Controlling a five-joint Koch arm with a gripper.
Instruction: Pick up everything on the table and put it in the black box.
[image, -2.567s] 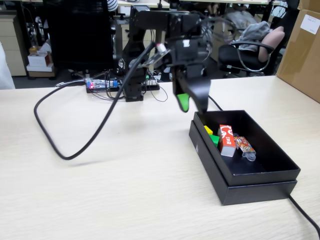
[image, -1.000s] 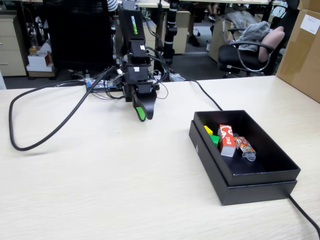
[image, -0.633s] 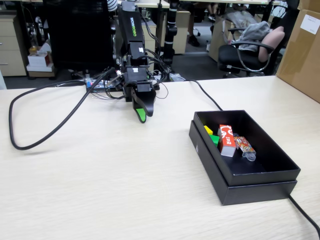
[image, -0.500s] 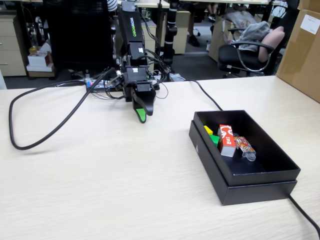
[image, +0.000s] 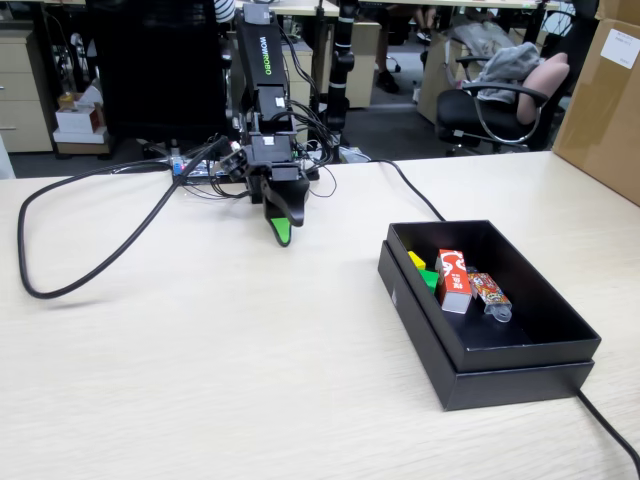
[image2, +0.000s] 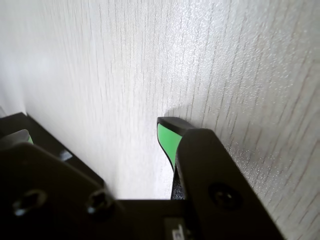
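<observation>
Black box (image: 520, 365) — near table (image: 200, 380) edge

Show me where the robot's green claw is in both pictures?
Fixed view: the gripper hangs upper left of centre, just above the table, left of the black box.
Wrist view: the gripper pokes up from the bottom, centre.
Shared landmark: the pale wood table.
</observation>
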